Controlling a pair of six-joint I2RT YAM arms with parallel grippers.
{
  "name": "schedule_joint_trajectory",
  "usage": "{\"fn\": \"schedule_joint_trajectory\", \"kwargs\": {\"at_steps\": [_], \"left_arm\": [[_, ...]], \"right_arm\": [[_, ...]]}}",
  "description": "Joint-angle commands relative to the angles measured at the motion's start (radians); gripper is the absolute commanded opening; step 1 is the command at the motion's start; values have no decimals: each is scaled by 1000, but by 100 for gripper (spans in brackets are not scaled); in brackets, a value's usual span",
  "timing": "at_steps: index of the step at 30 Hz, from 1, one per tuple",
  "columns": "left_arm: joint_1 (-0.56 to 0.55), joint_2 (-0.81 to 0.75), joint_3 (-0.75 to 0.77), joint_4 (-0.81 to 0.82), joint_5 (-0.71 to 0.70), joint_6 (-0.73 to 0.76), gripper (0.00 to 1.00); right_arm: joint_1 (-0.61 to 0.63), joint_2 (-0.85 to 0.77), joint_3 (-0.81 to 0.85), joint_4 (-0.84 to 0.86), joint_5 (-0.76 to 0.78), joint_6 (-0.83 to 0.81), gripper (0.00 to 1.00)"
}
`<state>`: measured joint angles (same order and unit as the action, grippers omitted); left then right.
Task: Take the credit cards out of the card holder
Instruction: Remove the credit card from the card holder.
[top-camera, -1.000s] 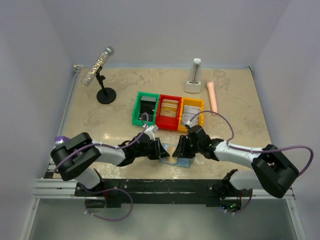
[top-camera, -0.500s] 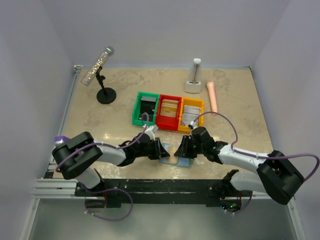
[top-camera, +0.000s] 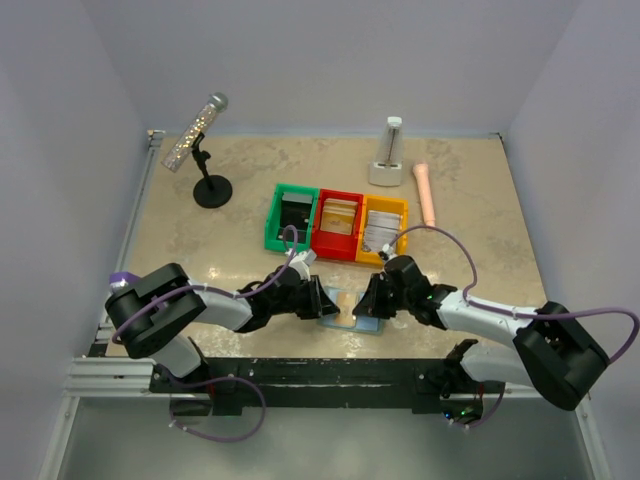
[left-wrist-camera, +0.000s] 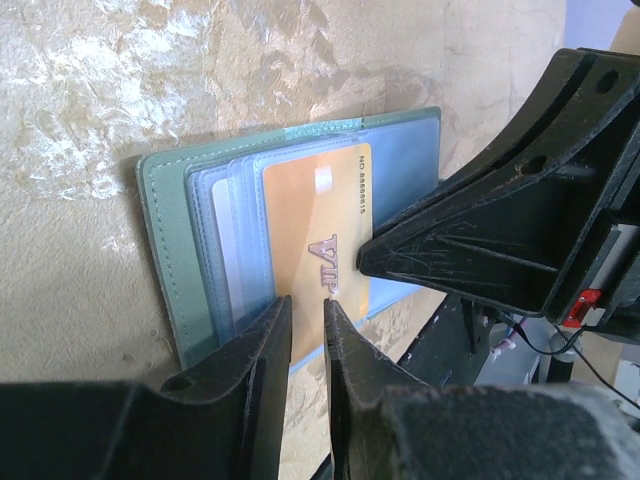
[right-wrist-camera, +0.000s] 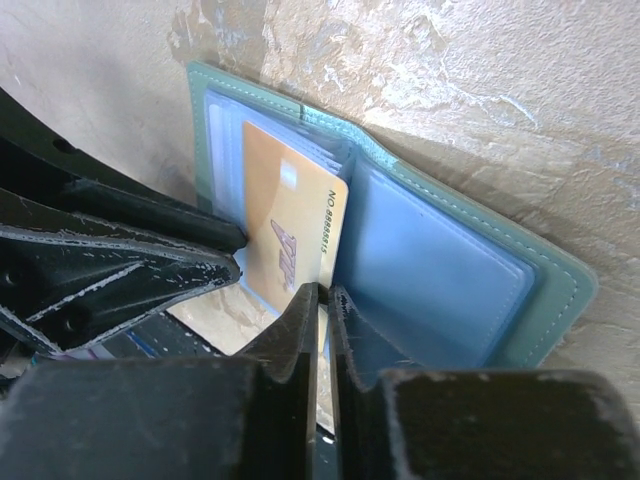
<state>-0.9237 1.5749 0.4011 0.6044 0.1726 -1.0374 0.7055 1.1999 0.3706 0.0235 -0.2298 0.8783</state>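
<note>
The card holder (top-camera: 372, 324) lies open near the table's front edge, grey-green outside (left-wrist-camera: 165, 240) with pale blue panels (right-wrist-camera: 440, 270). A gold credit card (left-wrist-camera: 315, 210) marked VIP sticks partway out of one panel's pockets. Paler cards (left-wrist-camera: 235, 210) stay tucked in the clear pockets behind it. My right gripper (right-wrist-camera: 323, 292) is shut on the gold card's (right-wrist-camera: 290, 200) near corner. My left gripper (left-wrist-camera: 305, 305) stands narrowly open, its tips on that same panel's near edge with the card showing in the gap. The two grippers (top-camera: 325, 300) (top-camera: 362, 303) face each other over the holder.
Green (top-camera: 293, 216), red (top-camera: 338, 222) and yellow (top-camera: 384, 225) bins stand in a row just behind the grippers. A microphone stand (top-camera: 211, 190) is at the back left, a white device (top-camera: 388, 165) and a pink handle (top-camera: 426, 192) at the back right. The black base rail (top-camera: 330, 372) runs just below the holder.
My right gripper has slid in over the holder and closed its jaws onto the gold card. The left gripper has stayed in place, its gap barely narrower.
</note>
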Motion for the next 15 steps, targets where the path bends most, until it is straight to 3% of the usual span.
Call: {"fn": "schedule_joint_trajectory", "kwargs": {"at_steps": [1,6,12,15], "left_arm": [[0,46,-25,-150,-70,27,25],[0,54,-27,-146,-68,20,25],[0,65,-28,-137,-64,13,23],[0,63,-30,-135,-64,11,22]], "right_arm": [[-4,-11,-4,33,-6,-1,3],[-9,-39,-28,84,-29,-2,0],[-11,-57,-44,124,-65,-7,6],[-11,-60,-47,124,-62,-9,2]]}}
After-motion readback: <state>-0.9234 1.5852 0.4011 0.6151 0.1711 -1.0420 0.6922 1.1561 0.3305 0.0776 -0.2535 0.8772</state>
